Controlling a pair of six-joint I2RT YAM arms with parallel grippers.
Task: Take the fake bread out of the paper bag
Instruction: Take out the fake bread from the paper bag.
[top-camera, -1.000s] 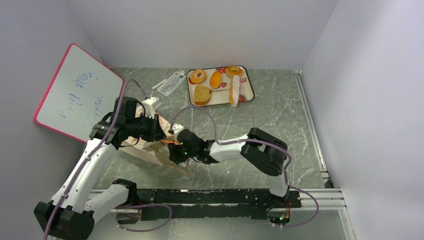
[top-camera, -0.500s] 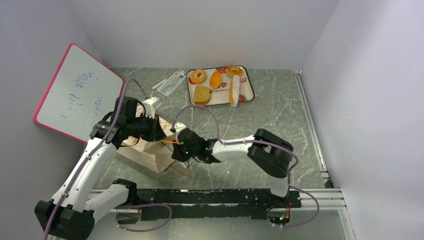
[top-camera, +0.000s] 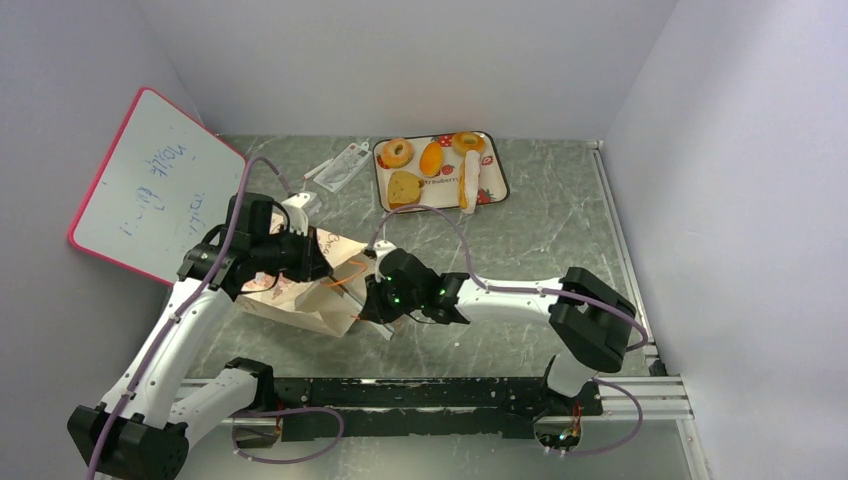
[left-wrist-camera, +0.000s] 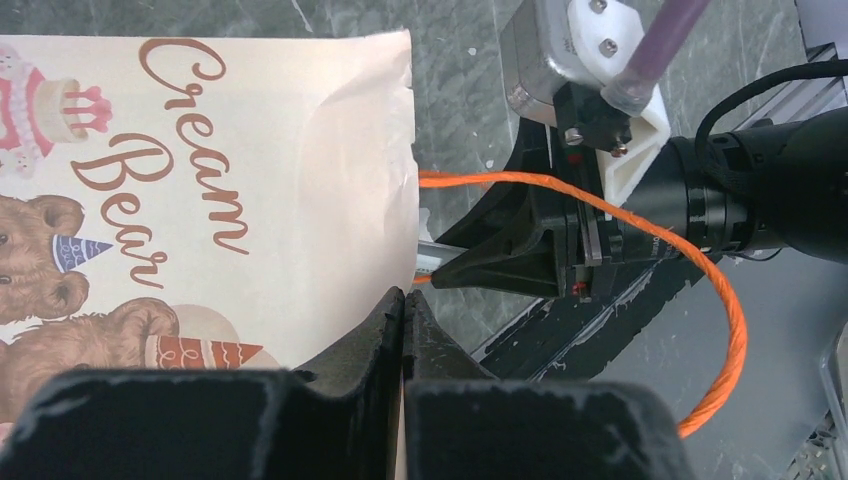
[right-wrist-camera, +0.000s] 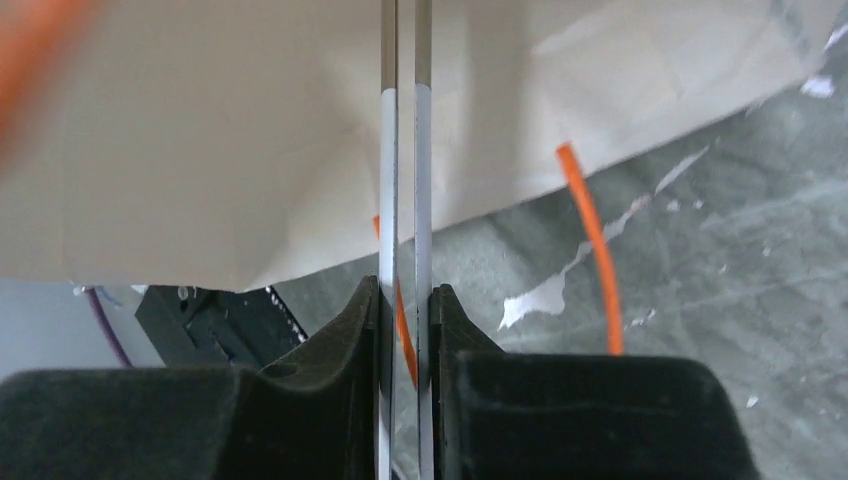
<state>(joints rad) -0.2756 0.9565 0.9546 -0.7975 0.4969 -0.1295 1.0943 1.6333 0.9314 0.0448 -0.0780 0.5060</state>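
The paper bag (top-camera: 298, 298) lies on its side, cream with bear pictures and "Cream Bear" lettering (left-wrist-camera: 200, 170); its inside is hidden. My left gripper (top-camera: 318, 268) is shut on the bag's edge (left-wrist-camera: 404, 300). My right gripper (top-camera: 372, 305) sits at the bag's mouth, shut (right-wrist-camera: 403, 295) on a pair of long, thin metal tongs, with an orange handle strand (right-wrist-camera: 590, 230) beside it. The bag also fills the top of the right wrist view (right-wrist-camera: 250, 130). Fake bread lies on a tray (top-camera: 497, 170) at the back: a ring (top-camera: 397, 152), an oval bun (top-camera: 431, 158) and another ring (top-camera: 467, 142).
A red-framed whiteboard (top-camera: 150, 190) leans against the left wall. Clear plastic packets (top-camera: 340, 165) lie left of the tray. A toast slice (top-camera: 404, 188) and a white stick (top-camera: 469, 180) share the tray. A black rail (top-camera: 430, 395) runs along the front edge.
My right gripper has drawn back to the right from the bag's mouth and its elbow has swung right. The bag's mouth has been pulled rightward. The left gripper has stayed put.
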